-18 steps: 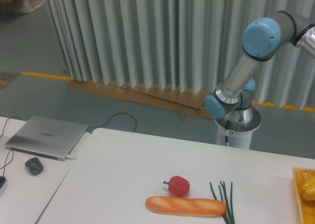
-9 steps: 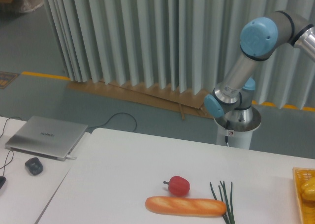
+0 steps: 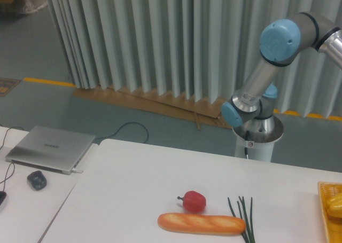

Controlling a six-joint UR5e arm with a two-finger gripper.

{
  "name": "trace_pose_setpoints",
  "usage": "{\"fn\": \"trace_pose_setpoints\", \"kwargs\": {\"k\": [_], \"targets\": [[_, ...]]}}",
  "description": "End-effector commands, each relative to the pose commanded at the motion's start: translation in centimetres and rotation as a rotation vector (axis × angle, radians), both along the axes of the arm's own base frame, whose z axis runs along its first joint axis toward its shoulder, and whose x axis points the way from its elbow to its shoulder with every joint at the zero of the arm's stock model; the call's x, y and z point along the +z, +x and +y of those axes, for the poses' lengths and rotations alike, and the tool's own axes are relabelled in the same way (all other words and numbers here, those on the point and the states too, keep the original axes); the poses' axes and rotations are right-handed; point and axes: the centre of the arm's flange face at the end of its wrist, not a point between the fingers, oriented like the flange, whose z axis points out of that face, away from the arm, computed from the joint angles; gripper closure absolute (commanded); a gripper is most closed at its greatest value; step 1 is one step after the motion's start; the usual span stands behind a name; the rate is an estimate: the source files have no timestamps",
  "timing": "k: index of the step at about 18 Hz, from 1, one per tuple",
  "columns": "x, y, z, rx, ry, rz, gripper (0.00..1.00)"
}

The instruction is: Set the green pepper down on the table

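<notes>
- Camera view: the white table (image 3: 133, 173) carries a red pepper (image 3: 193, 201), a bread loaf (image 3: 201, 224) just in front of it, and green chive stalks (image 3: 243, 216) touching the loaf's right end.
- An orange basket (image 3: 324, 211) at the right edge holds something yellow.
- No green pepper shows in this view.
- The arm (image 3: 278, 56) rises from its white pedestal (image 3: 258, 139) and runs out of frame, so the gripper is out of sight.
- On the adjoining desk (image 3: 21, 200), the closed laptop (image 3: 49, 147) bears a small logo, too blurred to read, near a mouse (image 3: 36, 179).
</notes>
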Motion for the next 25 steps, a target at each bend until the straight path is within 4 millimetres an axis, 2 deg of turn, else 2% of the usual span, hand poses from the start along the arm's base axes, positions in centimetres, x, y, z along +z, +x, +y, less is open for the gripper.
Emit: {"fn": "trace_pose_setpoints", "kwargs": {"k": [6,17,21,25], "targets": [[-0.8,-0.4,-0.2,0.006,0.001,-0.006,0.0],[-0.4,-0.4,-0.1,0.025,-0.008,0.013,0.0],[-0.9,-0.8,-0.8,0.058,-0.004,0.037,0.0],[-1.1,-0.6,-0.5,0.056,-0.009,0.049,0.0]]}}
